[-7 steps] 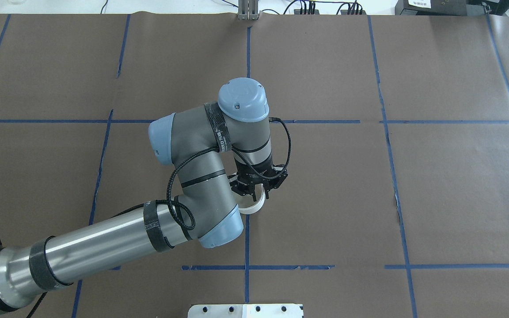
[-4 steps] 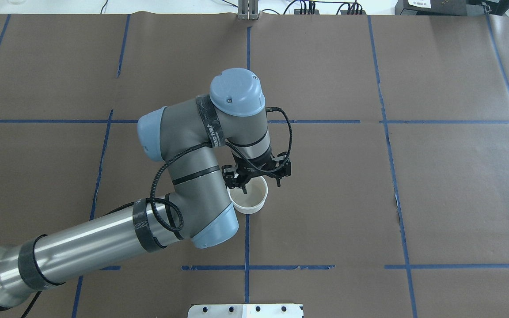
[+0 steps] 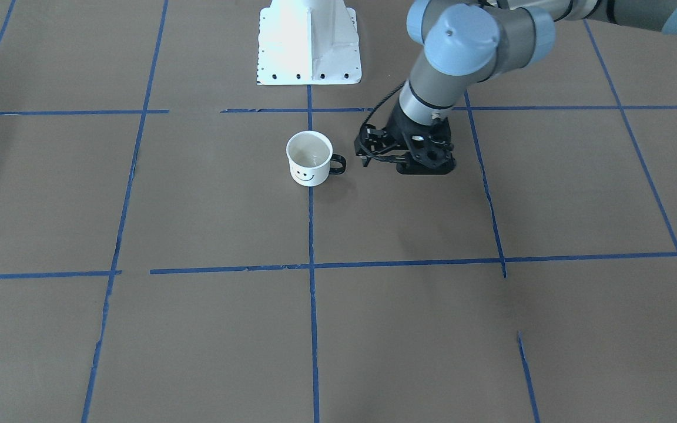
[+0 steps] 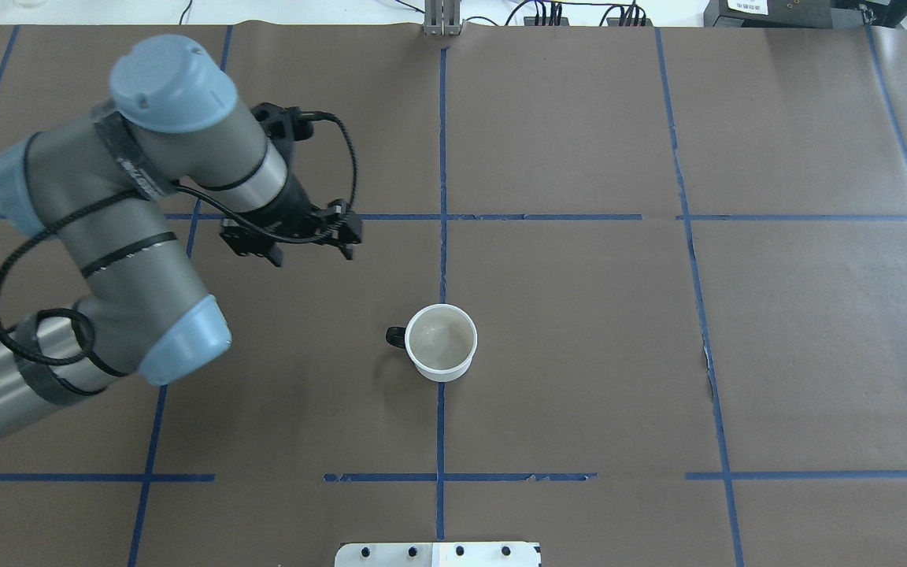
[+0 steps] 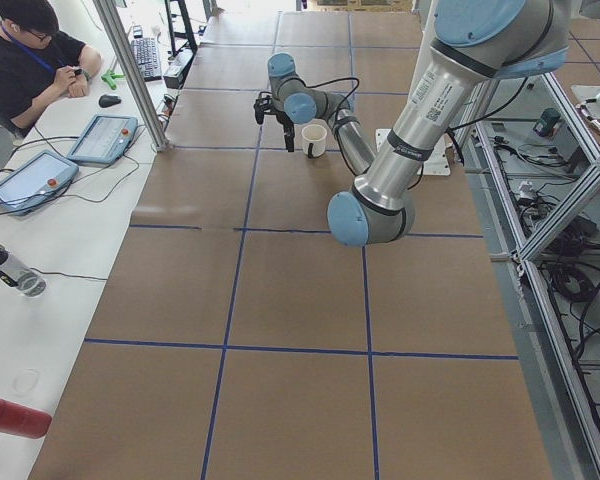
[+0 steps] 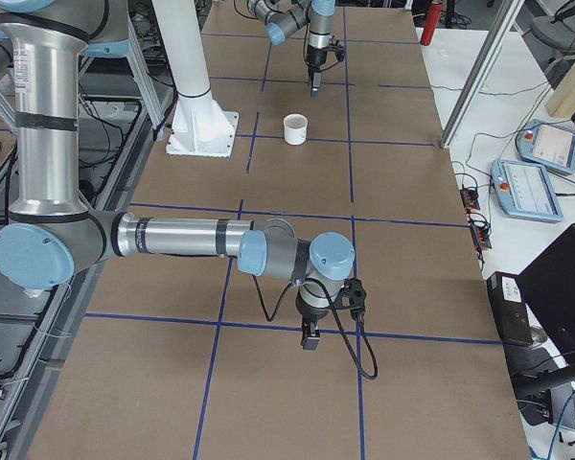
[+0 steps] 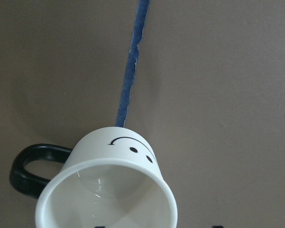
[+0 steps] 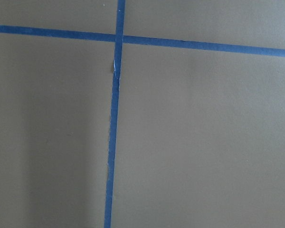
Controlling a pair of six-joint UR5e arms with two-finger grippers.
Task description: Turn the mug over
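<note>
The small white smiley-faced mug with black loop handle [image 4: 442, 342] stands mouth-up on the blue tape line [image 4: 439, 429] of the bench [image 4: 579, 354]. My left gripper [image 4: 309, 250] hangs empty, fingers spread, well off that line on the handle's side. The flip looks finished; next I only need to pull clear.

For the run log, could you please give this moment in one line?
mug upright, standing free | left tool open, apart from mug

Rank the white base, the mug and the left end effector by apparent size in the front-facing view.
1. white base
2. left end effector, though it may sit nearer the camera
3. mug
</note>
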